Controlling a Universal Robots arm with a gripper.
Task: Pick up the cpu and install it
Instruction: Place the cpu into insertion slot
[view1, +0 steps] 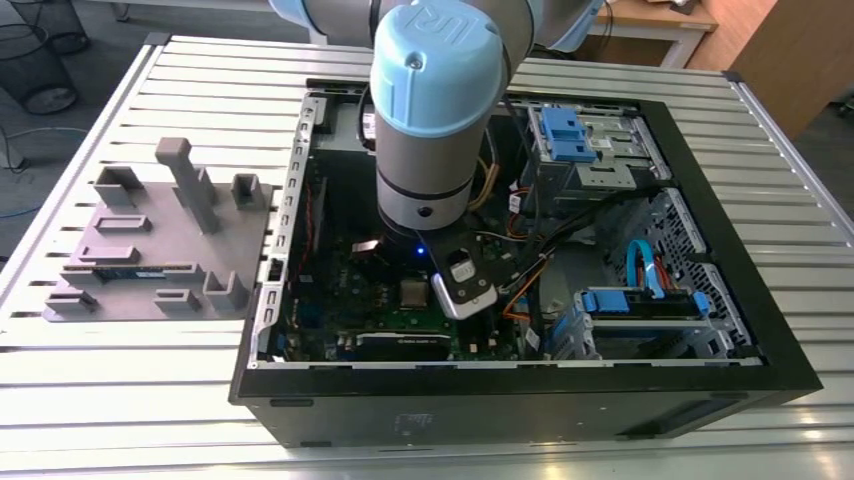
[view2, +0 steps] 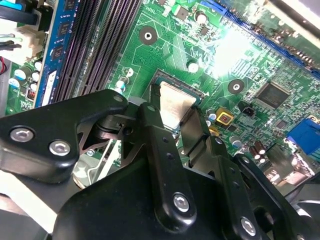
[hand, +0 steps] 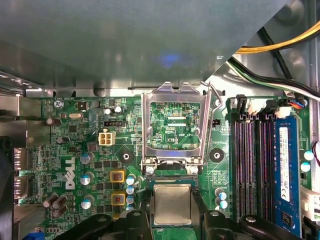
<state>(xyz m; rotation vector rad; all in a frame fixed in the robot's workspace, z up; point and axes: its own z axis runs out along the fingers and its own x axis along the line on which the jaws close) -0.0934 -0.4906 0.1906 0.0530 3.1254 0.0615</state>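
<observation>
Biggest thing first: you've got a white slatted metal table (view1: 134, 400) with a black open-sided computer case (view1: 534, 400) lying flat on it. A grey plastic fixture tray (view1: 147, 250) sits just beside the case on the exterior view's left. The silver and light-blue robot arm (view1: 427, 110) reaches straight down into the case.

Inside, the green motherboard (hand: 75, 145) has its hinged metal socket frame (hand: 147, 130) flipped open, and a blue memory stick (hand: 285, 165) stands in a slot nearby.

Your black gripper (hand: 172, 212) is closed onto the cpu (hand: 172, 202), a small flat square chip with a shiny silver top, with its fingers (view2: 150, 125) hugging opposite edges. The chip is right over the socket next to the raised frame. Can't tell if it's actually seated.
</observation>
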